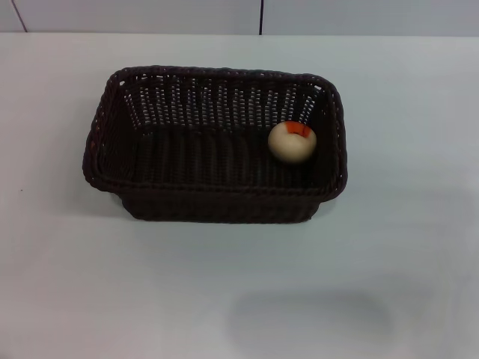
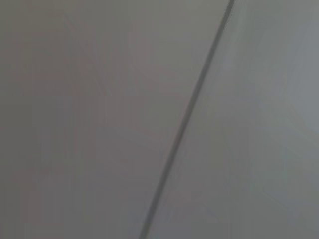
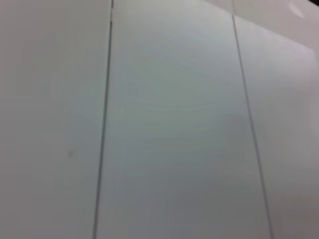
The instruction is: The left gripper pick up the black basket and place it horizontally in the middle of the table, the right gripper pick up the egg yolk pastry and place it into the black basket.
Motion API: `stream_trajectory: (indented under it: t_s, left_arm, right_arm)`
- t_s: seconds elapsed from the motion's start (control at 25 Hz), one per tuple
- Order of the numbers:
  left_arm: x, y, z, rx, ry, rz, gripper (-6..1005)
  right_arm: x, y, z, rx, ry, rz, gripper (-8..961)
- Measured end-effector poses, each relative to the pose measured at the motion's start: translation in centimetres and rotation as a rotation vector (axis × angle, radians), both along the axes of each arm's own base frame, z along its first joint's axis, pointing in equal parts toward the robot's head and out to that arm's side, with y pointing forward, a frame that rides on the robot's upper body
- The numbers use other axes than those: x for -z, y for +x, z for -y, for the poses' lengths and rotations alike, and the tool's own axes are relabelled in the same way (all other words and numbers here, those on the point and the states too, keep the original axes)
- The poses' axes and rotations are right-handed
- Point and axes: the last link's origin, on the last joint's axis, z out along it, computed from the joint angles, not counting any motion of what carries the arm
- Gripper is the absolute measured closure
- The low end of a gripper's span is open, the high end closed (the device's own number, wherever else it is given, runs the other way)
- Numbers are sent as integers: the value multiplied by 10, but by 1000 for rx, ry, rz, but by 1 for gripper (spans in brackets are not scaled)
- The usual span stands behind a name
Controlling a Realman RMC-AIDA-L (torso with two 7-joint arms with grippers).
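The black basket (image 1: 217,198) stands lengthwise across the middle of the white table (image 1: 67,284) in the head view. Inside it, at its right end, lies the egg yolk pastry (image 1: 292,141), cream-coloured with an orange-red patch on top. Neither gripper shows in any view. Both wrist views show only pale flat panels with thin dark seams.
A pale wall with a dark vertical seam (image 1: 261,16) runs behind the table's far edge. A faint shadow (image 1: 310,318) lies on the tabletop in front of the basket, toward the right.
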Motion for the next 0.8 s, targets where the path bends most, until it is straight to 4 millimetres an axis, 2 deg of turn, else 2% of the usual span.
stream_trajectory:
  t_s: [0.04,0.28,0.56,0.8]
  left_arm:
    - [9,-10,5,-52,50,-33,331]
    - [27,-28,17,-159,151,-103,330]
    - [27,-36,30,-194,183,-106,330]
    - [28,-38,32,-203,195,-86,329]
  right_arm:
    - [-2,3,-1,13,11,5,430]
    - [-6,8,-6,30,20,20,430]
    - [-9,14,-10,49,29,6,430]
    - [-8,13,-14,45,17,7,430]
